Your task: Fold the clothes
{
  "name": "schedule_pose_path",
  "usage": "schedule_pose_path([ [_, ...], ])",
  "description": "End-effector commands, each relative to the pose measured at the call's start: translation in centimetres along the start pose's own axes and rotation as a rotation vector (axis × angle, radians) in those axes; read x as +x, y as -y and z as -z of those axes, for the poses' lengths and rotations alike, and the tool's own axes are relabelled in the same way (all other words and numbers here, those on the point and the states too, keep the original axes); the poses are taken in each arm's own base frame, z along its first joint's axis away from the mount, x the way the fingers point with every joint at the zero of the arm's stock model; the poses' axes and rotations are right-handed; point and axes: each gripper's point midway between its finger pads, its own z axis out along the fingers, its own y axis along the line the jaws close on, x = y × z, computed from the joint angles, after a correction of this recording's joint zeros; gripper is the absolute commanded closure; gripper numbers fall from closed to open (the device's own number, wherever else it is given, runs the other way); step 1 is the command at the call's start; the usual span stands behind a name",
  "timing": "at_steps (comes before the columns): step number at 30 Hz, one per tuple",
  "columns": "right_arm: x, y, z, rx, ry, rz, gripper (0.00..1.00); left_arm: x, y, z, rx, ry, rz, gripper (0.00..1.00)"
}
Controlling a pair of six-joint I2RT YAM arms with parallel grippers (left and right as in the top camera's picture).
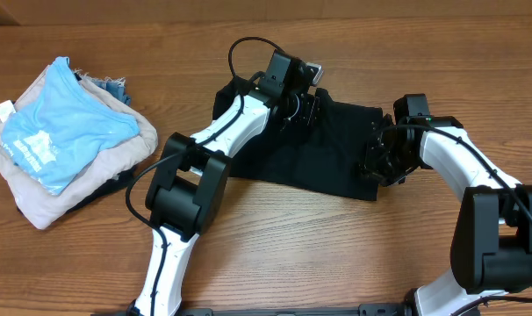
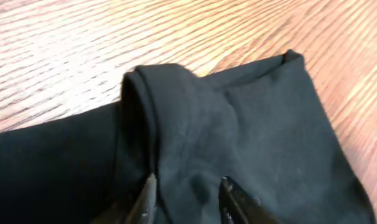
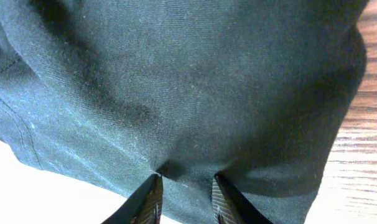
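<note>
A black garment [image 1: 336, 149] lies spread on the wooden table's middle. My left gripper [image 1: 303, 107] is at the middle of its back part, beside a folded-over ridge of cloth [image 2: 157, 106]. Its fingers [image 2: 187, 190] are close together with a pucker of black fabric between them. My right gripper [image 1: 377, 160] is at the garment's right edge. Its fingers [image 3: 183, 186] are parted on the black fabric [image 3: 195, 81], which dimples at the tips.
A pile of clothes sits at the far left: a light blue shirt [image 1: 60, 127] on top of beige fabric [image 1: 90, 180]. Bare wooden table [image 1: 336, 254] lies in front of the garment and behind it.
</note>
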Motion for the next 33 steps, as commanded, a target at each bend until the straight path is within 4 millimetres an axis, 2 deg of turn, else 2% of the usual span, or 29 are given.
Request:
schedule_pose_path([
  [1, -0.7, -0.1, 0.8, 0.012, 0.043, 0.013, 0.70, 0.4, -0.5, -1.4, -0.030, -0.003, -0.045, 0.70],
  [7, -0.7, 0.4, 0.6, 0.037, 0.044, 0.006, 0.70, -0.8, 0.2, -1.6, -0.023, 0.050, -0.083, 0.76],
  [8, -0.8, 0.4, 0.6, 0.037, 0.046, 0.007, 0.70, -1.0, 0.3, -1.7, -0.023, 0.059, -0.089, 0.79],
  [10, -0.8, 0.4, 0.6, 0.038, 0.048, 0.008, 0.70, -1.0, 0.4, -1.7, -0.022, 0.057, -0.089, 0.95],
  [12, -1.0, 1.0, 0.6, 0.072, 0.056, 0.005, 0.71, -0.9, 0.2, -1.6, -0.025, 0.054, -0.083, 0.96],
  [15, -0.9, 2.7, 0.6, 0.158, 0.069, -0.054, 0.81, -2.3, -1.3, -0.3, -0.042, 0.081, -0.033, 0.96],
  [18, 0.0, 3.9, 0.0, 0.198, 0.055, -0.109, 0.84, -3.9, -4.4, 2.0, -0.069, 0.106, 0.033, 0.96],
  [21, 0.4, 4.1, -0.3, 0.203, 0.046, -0.112, 0.84, -4.5, -6.4, 3.3, -0.088, 0.111, 0.073, 0.96],
  [23, 0.4, 4.2, -0.2, 0.212, 0.048, -0.112, 0.84, -4.9, -7.0, 3.9, -0.088, 0.121, 0.082, 0.96],
  [25, 0.4, 4.2, -0.2, 0.212, 0.048, -0.111, 0.83, -5.6, -6.6, 4.3, -0.052, 0.132, 0.077, 0.96],
  [26, 0.4, 4.2, -0.2, 0.212, 0.047, -0.112, 0.80, -5.9, -5.9, 4.5, -0.018, 0.135, 0.071, 0.74],
  [27, 0.4, 4.2, -0.2, 0.212, 0.047, -0.111, 0.77, -6.0, -5.2, 4.6, 0.017, 0.133, 0.067, 0.56],
  [28, 0.5, 4.2, -0.2, 0.212, 0.045, -0.112, 0.77, -6.2, -4.5, 4.7, 0.051, 0.129, 0.064, 0.46],
  [29, 0.4, 4.2, -0.1, 0.211, 0.046, -0.111, 0.77, -6.1, -4.0, 4.9, 0.076, 0.119, 0.066, 0.44],
  [31, -0.2, 3.4, 0.8, 0.191, 0.072, -0.074, 0.77, -5.5, -3.3, 5.2, 0.101, 0.072, 0.091, 0.46],
  [33, -1.4, 1.2, 2.5, 0.114, 0.131, 0.019, 0.73, -4.0, -3.1, 5.5, 0.097, -0.003, 0.137, 0.51],
])
